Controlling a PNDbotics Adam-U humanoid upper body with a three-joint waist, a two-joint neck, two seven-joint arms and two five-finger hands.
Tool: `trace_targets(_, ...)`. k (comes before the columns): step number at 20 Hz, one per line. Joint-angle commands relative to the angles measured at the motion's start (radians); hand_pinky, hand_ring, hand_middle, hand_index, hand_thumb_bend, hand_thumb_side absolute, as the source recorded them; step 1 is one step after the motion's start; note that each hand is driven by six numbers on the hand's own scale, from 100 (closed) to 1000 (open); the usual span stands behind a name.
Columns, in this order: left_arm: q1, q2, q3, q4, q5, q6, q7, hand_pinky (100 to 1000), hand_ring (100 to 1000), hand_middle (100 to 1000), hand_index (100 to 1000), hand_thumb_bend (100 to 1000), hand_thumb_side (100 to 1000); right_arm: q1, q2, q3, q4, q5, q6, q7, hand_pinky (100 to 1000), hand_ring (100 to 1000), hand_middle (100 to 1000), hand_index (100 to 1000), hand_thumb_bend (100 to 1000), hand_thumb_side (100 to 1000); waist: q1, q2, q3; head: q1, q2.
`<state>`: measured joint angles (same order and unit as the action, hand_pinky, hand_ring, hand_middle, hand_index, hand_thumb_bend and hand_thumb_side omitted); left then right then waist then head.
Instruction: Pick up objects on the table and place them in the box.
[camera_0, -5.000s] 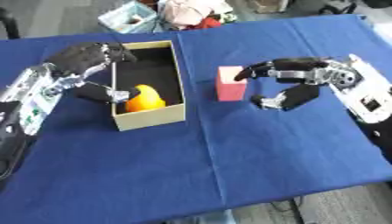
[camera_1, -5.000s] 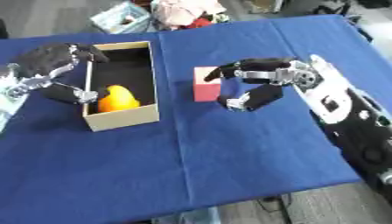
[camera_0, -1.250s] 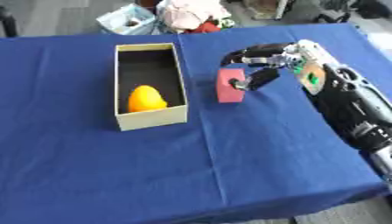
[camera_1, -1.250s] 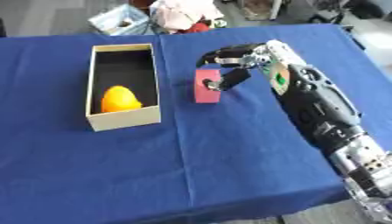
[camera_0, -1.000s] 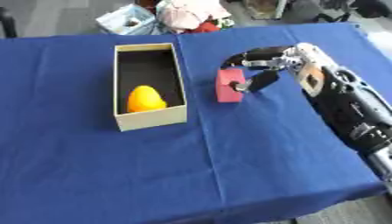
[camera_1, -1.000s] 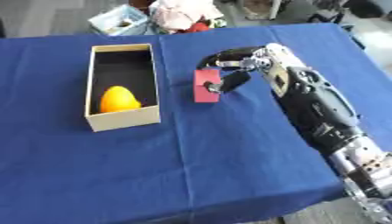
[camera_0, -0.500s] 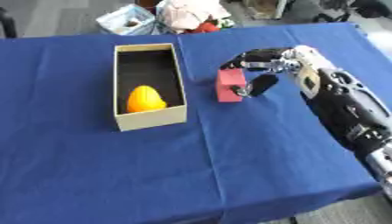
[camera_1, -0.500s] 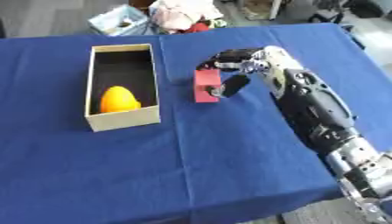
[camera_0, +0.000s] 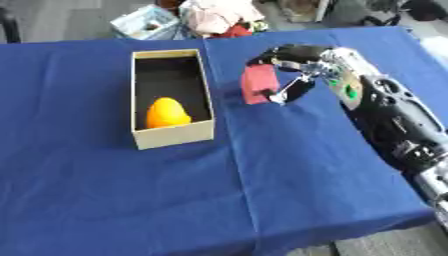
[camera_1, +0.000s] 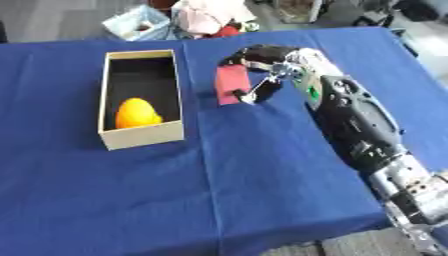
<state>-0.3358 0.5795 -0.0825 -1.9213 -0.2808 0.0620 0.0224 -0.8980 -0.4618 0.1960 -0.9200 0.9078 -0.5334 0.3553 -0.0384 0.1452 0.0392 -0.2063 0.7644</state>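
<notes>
Box near the tabletop's far left edge already holds an orange thing; the red block stands just beside it, pinched by the right hand's curled fingers, not yet lifted across.

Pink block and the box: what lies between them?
Only bare blue tablecloth separates the pink block, held by the right robot hand, from the box, seen in the left eye view.

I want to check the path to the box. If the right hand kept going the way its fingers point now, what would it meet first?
The right hand points toward the robot's left, so it would first meet the red rectangular block, seemingly between fingers and thumb already; the open cardboard box lies beyond.
</notes>
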Motion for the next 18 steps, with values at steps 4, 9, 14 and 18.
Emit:
trace_targets(4, -0.014, 0.017, 0.024, -0.07, 0.039, -0.008, 0.019, 679, 602, 628, 822, 100, 910, -0.08, -0.033, -0.03, -0.037, -0.019, 0.022, -0.027, 789, 675, 479, 967, 100, 279, -0.003, -0.024, 0.019, -0.01, 0.006)
trace_targets(9, -0.047, 0.006, 0.011, -0.078, 0.081, -0.066, 0.022, 681, 604, 629, 821, 100, 876, -0.125, 0.018, -0.045, -0.006, -0.02, 0.035, -0.031, 790, 674, 482, 966, 100, 213, -0.004, -0.027, 0.06, -0.03, 0.005)
trace_targets(14, -0.082, -0.033, -0.007, -0.079, 0.117, -0.096, 0.003, 681, 605, 629, 819, 100, 879, -0.162, 0.078, -0.068, 0.053, 0.013, 0.053, -0.036, 790, 671, 482, 964, 100, 190, -0.006, -0.021, 0.123, -0.058, 0.002)
trace_targets(18, -0.111, -0.071, -0.017, -0.079, 0.142, -0.103, -0.012, 681, 605, 628, 818, 100, 882, -0.178, 0.117, -0.093, 0.106, 0.049, 0.074, -0.056, 790, 671, 487, 964, 100, 183, -0.008, -0.01, 0.171, -0.08, -0.005)
